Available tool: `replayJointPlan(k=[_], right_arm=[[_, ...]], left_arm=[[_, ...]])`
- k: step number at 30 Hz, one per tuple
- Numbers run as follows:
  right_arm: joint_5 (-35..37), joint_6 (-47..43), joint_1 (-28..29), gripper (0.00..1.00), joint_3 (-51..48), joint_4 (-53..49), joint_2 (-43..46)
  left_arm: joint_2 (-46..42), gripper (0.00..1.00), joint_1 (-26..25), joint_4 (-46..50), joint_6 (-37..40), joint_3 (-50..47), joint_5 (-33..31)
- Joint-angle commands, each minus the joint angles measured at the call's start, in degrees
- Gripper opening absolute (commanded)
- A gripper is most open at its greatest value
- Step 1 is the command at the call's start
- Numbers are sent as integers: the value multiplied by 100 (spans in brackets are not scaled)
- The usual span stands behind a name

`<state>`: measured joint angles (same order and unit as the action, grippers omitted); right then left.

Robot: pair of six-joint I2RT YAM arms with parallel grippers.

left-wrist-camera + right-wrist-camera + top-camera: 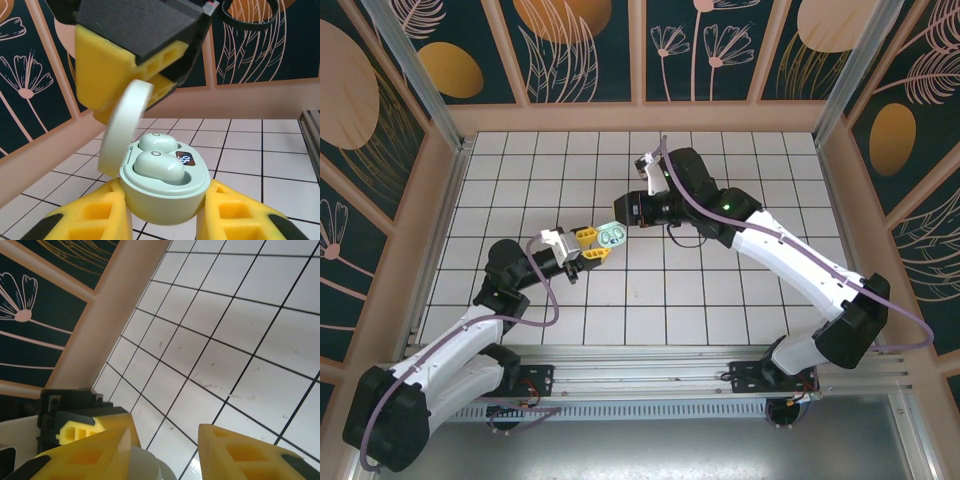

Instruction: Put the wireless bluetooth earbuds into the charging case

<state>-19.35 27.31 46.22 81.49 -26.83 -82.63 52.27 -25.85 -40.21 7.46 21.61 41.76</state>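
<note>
My left gripper [165, 202] is shut on a pale mint charging case [165, 195] and holds it above the tiles. The case's lid [125, 127] stands open on the left. Two mint earbuds [155, 166] lie side by side in its wells, next to a small lit display [185, 159]. From above, the case [612, 235] sits between the left gripper [596, 247] and the right gripper [625, 220]. The right gripper [165, 445] is open, with one of its fingers [115, 75] against the raised lid [145, 465].
White tiled floor [720, 290] spreads around both arms. Peach wooden walls [640, 118] with dark floral panels close it in on three sides. A metal rail [650, 360] runs along the near edge by the arm bases.
</note>
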Motion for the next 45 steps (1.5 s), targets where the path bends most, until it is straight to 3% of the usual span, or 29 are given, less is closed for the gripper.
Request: replayJointPlan(k=[1, 11, 20, 29, 32, 39, 40, 42, 45], right_arm=[[-159, 52, 1, 40, -373, 29, 390], [18, 646, -49, 48, -1451, 1067, 1360], [-840, 1143, -103, 55, -1818, 1996, 1172], [-2081, 2051, -183, 56, -2190, 3533, 946], [-2300, 2213, -183, 51, -2269, 3745, 858], [-2302, 2266, -264, 23, -2304, 3830, 767], [-2272, 2274, -307, 21, -2312, 3813, 750], [-2170, 2278, -439, 19, -2347, 3738, 723], [-1927, 2290, -761, 16, -2405, 3482, 664]], left_arm=[[30, 7, -17, -294, -31, 212, 96], [195, 8, -17, -512, -455, 318, 120], [214, 9, -17, -766, -966, 421, 293], [410, 10, -17, -1219, -1429, 449, 353], [466, 10, -17, -1268, -1484, 467, 312], [481, 10, -17, -806, -1270, 534, 65], [492, 12, -16, -625, -1191, 582, 56], [504, 31, -17, -292, -1037, 675, 4], [439, 70, -17, 152, -860, 724, -307]])
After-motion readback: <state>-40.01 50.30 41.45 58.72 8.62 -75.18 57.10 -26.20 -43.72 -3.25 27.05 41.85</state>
